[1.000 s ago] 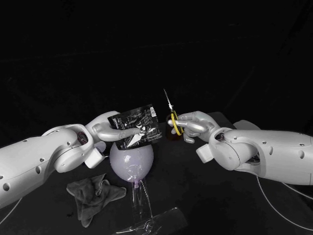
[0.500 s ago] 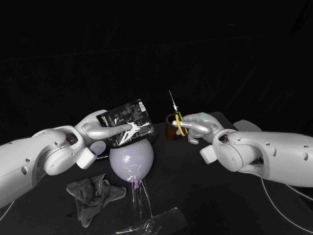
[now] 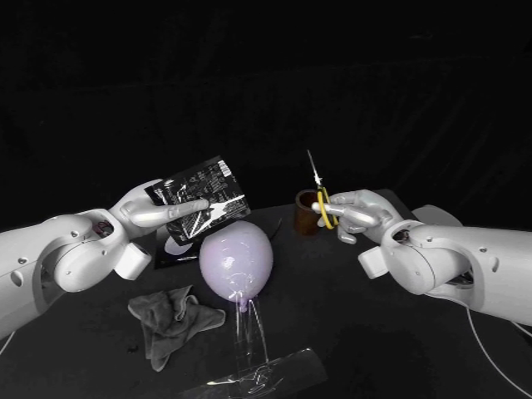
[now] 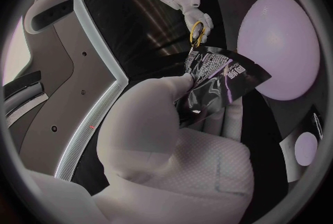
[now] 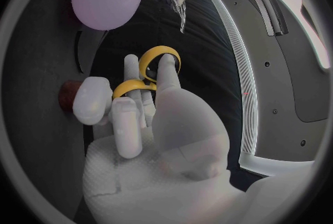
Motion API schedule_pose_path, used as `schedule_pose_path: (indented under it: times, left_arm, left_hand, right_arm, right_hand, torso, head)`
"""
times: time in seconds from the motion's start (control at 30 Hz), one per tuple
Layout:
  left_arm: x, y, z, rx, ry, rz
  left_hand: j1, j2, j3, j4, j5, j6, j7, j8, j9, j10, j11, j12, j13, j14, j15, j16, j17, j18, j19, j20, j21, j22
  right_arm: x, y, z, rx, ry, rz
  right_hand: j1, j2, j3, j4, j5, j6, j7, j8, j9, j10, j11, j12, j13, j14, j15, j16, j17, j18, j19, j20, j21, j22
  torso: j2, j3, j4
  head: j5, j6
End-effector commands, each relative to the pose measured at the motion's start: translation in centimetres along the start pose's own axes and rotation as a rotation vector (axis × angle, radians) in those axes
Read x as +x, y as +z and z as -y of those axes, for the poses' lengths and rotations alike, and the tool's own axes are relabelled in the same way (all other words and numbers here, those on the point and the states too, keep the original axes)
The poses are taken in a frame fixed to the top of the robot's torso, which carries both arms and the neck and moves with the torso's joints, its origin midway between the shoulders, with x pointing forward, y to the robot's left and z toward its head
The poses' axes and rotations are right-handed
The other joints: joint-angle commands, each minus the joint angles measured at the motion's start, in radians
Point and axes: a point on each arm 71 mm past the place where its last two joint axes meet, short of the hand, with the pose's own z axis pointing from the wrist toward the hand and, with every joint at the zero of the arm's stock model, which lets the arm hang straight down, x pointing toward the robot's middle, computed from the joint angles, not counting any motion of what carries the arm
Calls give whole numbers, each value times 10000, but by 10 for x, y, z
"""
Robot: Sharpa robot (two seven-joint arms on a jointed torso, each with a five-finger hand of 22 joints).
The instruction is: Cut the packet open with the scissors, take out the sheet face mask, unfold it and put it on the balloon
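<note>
My left hand [image 3: 158, 212] holds a black printed packet [image 3: 203, 199] up above and to the left of the pale lilac balloon [image 3: 236, 262], which stands on a clear stand [image 3: 252, 366]. The left wrist view has that hand [image 4: 166, 124] pinching the packet [image 4: 215, 82] by one edge, with the balloon [image 4: 281, 51] beside it. To the right, my right hand [image 3: 352, 213] grips yellow-handled scissors [image 3: 322, 204], blades shut and pointing up. Its fingers [image 5: 132, 118] pass through the yellow loops of the scissors [image 5: 156, 63]. A gap separates scissors and packet.
A brown cup [image 3: 307, 219] stands just left of the right hand. A crumpled grey cloth [image 3: 170, 320] lies on the table at the front left of the balloon. A dark flat sheet with a pale oval on it lies under the left hand.
The left hand has carried the packet up and to the left, off the balloon's top. The right hand with the scissors has barely moved, but the gap between them has widened.
</note>
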Motion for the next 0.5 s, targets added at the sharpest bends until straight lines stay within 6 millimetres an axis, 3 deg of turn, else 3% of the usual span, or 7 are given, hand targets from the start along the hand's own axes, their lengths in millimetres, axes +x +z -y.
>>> schedule_pose_path:
  times: [0.03, 0.07, 0.1, 0.2, 0.3, 0.5]
  left_arm:
    - [0, -12, -3, 202, -718, -175]
    - [0, -16, -5, 150, -748, -149]
    - [-1, -22, -9, 75, -774, -117]
    - [-3, -34, -16, -84, -835, -158]
    - [-6, -53, -28, -436, -754, -316]
    - [-18, -86, -50, -1450, -282, -356]
  left_hand:
    - [89, -16, 1, -40, 44, 20, 50, 14, 2572, -53, 18, -27, -15, -45, -24, -31, 12, 96, -68, -11, 50, 15]
    - [89, -17, 1, -42, 44, 18, 50, 12, 2573, -54, 18, -28, -16, -47, -23, -32, 13, 95, -70, -10, 50, 16]
    - [89, -18, 1, -42, 44, 17, 49, 12, 2573, -54, 18, -27, -16, -47, -23, -32, 13, 95, -71, -10, 51, 16]
    - [92, -23, -1, -48, 44, 14, 47, 8, 2577, -57, 17, -28, -16, -49, -22, -35, 15, 96, -76, -9, 54, 18]
    - [129, -51, -18, -106, 48, 17, 29, -12, 2602, -23, -2, -6, -5, -14, -37, -21, 47, 118, -65, -19, 118, 55]
    - [142, -86, -34, -136, 46, 19, 20, -34, 2608, -19, -8, -6, -3, -11, -41, -24, 63, 124, -76, -23, 155, 79]
  right_arm:
    - [-1, 0, -1, -257, -124, -64]
    - [-1, 1, -1, -254, -130, -53]
    - [-2, 1, 0, -250, -139, -38]
    - [-3, 2, 1, -242, -161, -4]
    - [-5, 4, 3, -249, -224, 73]
    - [-5, 7, 4, -290, -286, 112]
  right_hand:
    - [693, 583, 666, -551, 33, 467, -490, 656, 160, 1528, -1521, 343, 8, 802, -442, -4, 803, 123, 37, -19, 29, 8]
    - [693, 583, 666, -551, 33, 467, -490, 656, 160, 1528, -1521, 343, 8, 802, -442, -4, 803, 123, 37, -19, 29, 8]
    - [693, 583, 666, -551, 33, 467, -490, 656, 160, 1528, -1521, 343, 8, 802, -442, -4, 803, 123, 37, -19, 29, 8]
    - [693, 583, 666, -551, 33, 467, -490, 656, 160, 1528, -1521, 343, 8, 802, -442, -4, 803, 123, 37, -19, 29, 8]
    - [701, 584, 698, -572, 32, 471, -489, 660, 175, 1526, -1521, 355, 40, 807, -443, 1, 830, 121, 44, -19, 40, 19]
    - [703, 582, 702, -576, 32, 472, -489, 660, 177, 1524, -1521, 356, 44, 809, -443, 3, 837, 119, 48, -19, 48, 26]
  torso:
    - [-13, -34, 30]
    - [-17, -36, 32]
    - [-16, -33, 30]
    - [-42, -81, 60]
    - [-96, -165, 106]
    - [-144, -231, 154]
  head:
    - [349, -131]
    - [413, -156]
    - [580, -258]
    - [829, -393]
    - [1232, -725]
    - [1789, -1086]
